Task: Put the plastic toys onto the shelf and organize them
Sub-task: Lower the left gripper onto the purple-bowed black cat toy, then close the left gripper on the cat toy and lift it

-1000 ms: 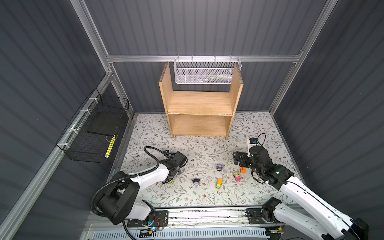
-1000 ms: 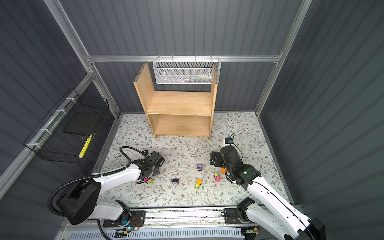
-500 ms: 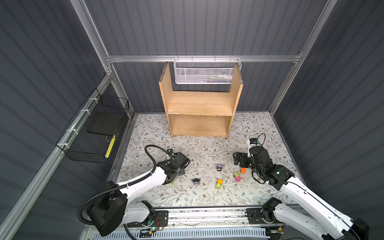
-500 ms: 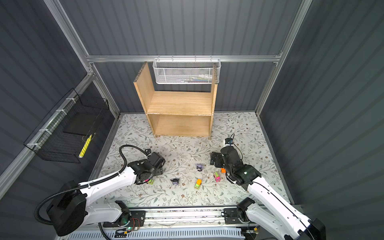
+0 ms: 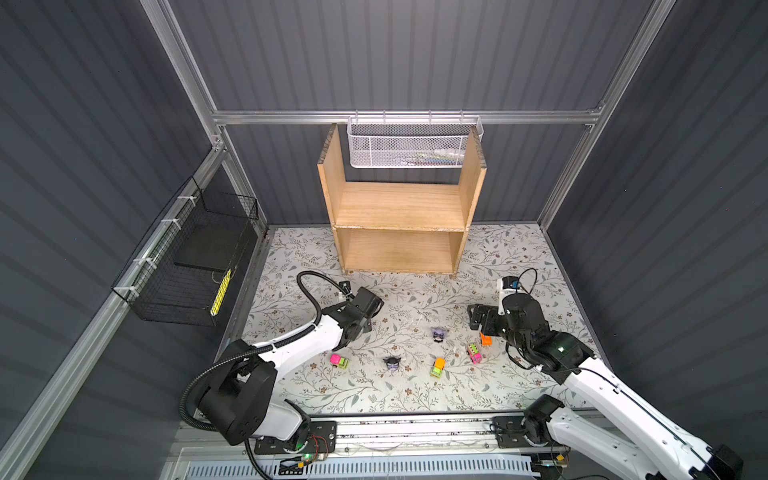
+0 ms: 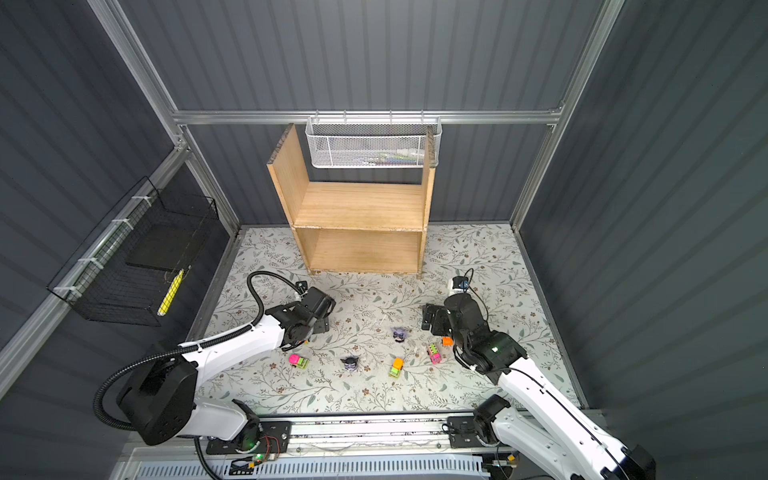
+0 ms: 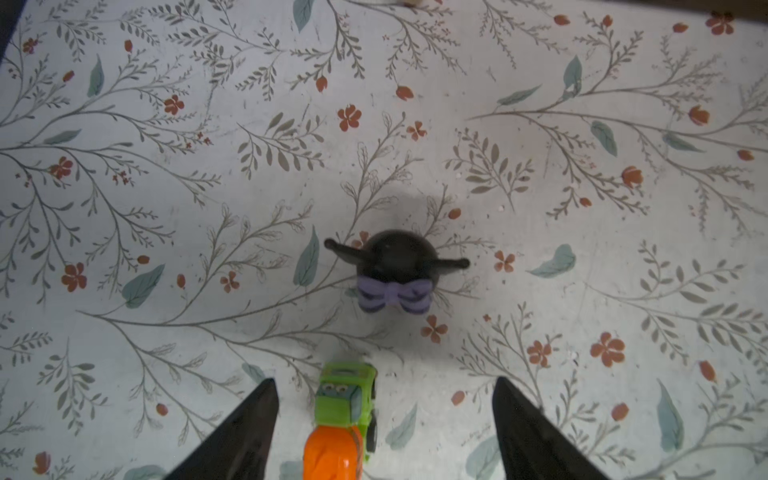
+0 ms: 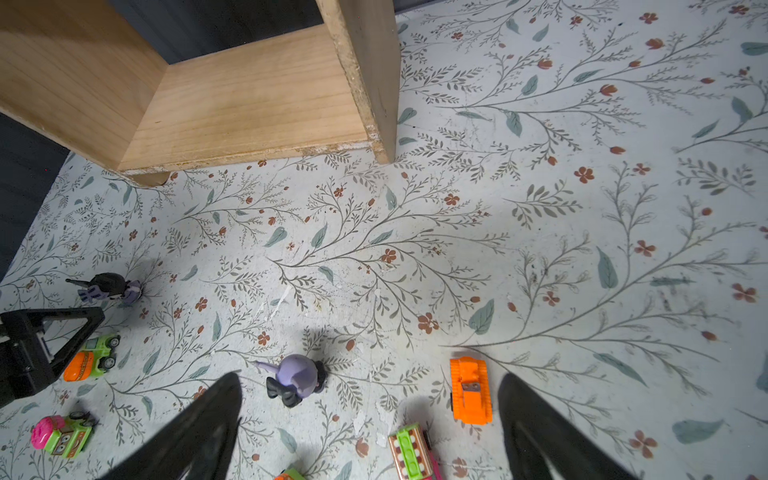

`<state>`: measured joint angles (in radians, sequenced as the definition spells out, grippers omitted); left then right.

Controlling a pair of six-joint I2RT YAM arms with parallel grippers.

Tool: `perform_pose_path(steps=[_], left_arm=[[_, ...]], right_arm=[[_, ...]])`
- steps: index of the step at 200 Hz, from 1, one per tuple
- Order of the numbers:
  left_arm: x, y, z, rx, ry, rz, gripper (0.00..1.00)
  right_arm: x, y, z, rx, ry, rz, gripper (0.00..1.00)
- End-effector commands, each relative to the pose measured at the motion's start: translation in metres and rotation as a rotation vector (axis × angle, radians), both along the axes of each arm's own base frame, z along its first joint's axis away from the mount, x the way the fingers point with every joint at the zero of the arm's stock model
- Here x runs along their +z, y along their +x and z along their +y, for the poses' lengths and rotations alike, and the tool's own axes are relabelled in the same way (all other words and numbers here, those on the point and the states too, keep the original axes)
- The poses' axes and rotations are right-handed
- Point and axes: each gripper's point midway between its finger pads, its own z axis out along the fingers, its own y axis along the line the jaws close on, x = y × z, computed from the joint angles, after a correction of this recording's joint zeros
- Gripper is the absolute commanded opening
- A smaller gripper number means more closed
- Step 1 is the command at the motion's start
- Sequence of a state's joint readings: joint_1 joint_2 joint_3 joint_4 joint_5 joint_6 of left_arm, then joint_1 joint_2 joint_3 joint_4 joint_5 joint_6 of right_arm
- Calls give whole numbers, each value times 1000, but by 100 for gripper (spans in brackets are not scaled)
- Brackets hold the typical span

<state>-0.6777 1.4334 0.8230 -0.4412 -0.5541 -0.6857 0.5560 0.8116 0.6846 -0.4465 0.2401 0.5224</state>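
— So, how much room is there to move?
— Plenty toward the back: bare counter (image 5: 415,299) runs from the front edge of the shelf (image 5: 399,205) to the nearest toy, a black figurine. The shelf stands against the back wall (image 5: 415,62).
— And the arms?
— The left arm (image 5: 299,340) and right arm (image 5: 602,386) both reach in from the front rail (image 5: 415,428), wrists bent down. The left gripper (image 7: 384,380) has its jaws spread wide either side of a green-and-orange car (image 7: 345,409), with gaps on both sides, gripping nothing. The black figurine (image 7: 397,270) stands just beyond. The right gripper (image 8: 369,376) is also wide apart and holds nothing, over a purple figurine and an orange car (image 8: 469,390).
— Anything hard to see?
— In both top views the left wrist covers its jaws. The green-and-orange car's tail is cut off in the left wrist view. Between the arms, on the counter, lie a pink-and-green car (image 5: 340,360), a dark figurine (image 5: 392,363), an orange-roofed car (image 5: 437,368) and a pink car (image 5: 473,353).
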Motion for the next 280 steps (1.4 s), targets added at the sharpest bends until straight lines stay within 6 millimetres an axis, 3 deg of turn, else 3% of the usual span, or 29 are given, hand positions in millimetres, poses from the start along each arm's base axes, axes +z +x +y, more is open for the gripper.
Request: perform_pose_path(steps=[1,42,143,280], left_arm=[[8,9,5,-14,34,-78,81],[11,9,9,-26,11,-169,82],[-7,31,-2,-41,-25,-245,82],[-26,41,16,30,-32,-263,78]], right_arm=[[0,-1,-8,-20,-32,2,95],[-4,7,0,-5,-38,17,95],[-10,12,2,-3,-56,35,95],[-12,14,4,0,-65,45,95]])
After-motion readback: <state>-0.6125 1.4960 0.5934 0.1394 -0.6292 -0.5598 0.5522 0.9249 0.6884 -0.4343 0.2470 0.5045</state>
